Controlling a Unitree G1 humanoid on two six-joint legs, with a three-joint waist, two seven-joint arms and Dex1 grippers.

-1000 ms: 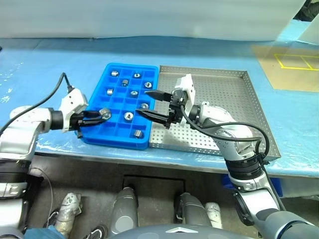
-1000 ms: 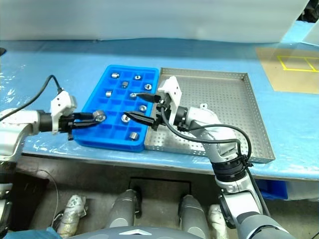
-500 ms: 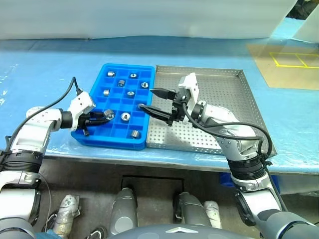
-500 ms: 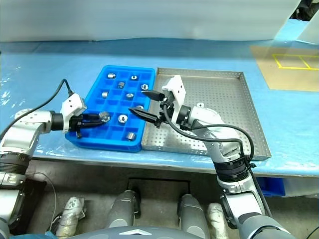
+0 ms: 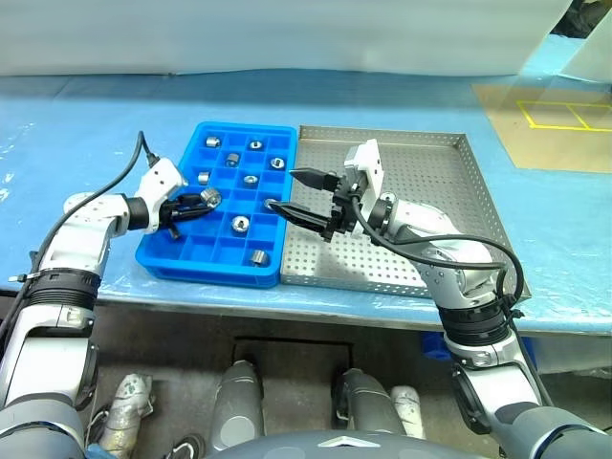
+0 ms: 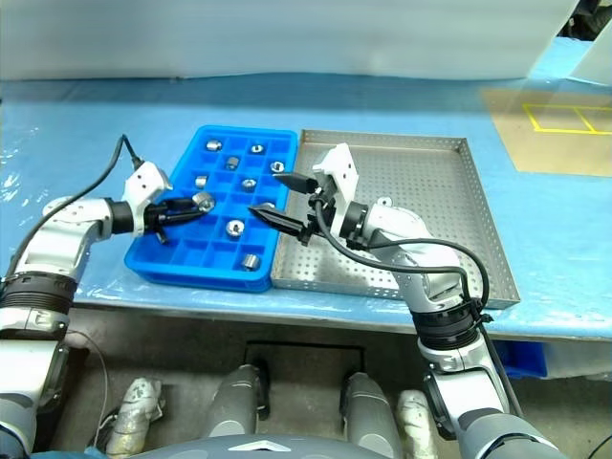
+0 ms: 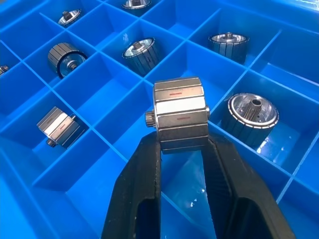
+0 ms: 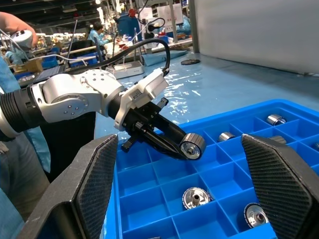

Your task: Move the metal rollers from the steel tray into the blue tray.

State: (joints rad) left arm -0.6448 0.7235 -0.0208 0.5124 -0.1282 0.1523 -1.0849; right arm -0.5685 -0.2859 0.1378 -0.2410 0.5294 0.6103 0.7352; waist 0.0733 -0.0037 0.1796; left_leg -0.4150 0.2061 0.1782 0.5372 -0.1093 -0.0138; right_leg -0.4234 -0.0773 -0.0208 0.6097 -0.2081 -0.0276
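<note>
Left wrist view: left gripper (image 7: 180,144) clamps roller (image 7: 180,121) above blue tray (image 7: 124,164) (right gripper (image 5: 298,197) spread, empty).

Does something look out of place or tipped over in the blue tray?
Mostly no. In the blue tray the rollers sit one per compartment, though some lie on their sides, like one near the left hand.

Shiny faceted metal rollers (image 7: 179,114) are gleaming in the glossy blue plastic tray (image 5: 167,256); the matt grey perforated steel tray (image 5: 449,206) is resting on wrinkled, reflective blue sheeting (image 5: 86,124).
</note>
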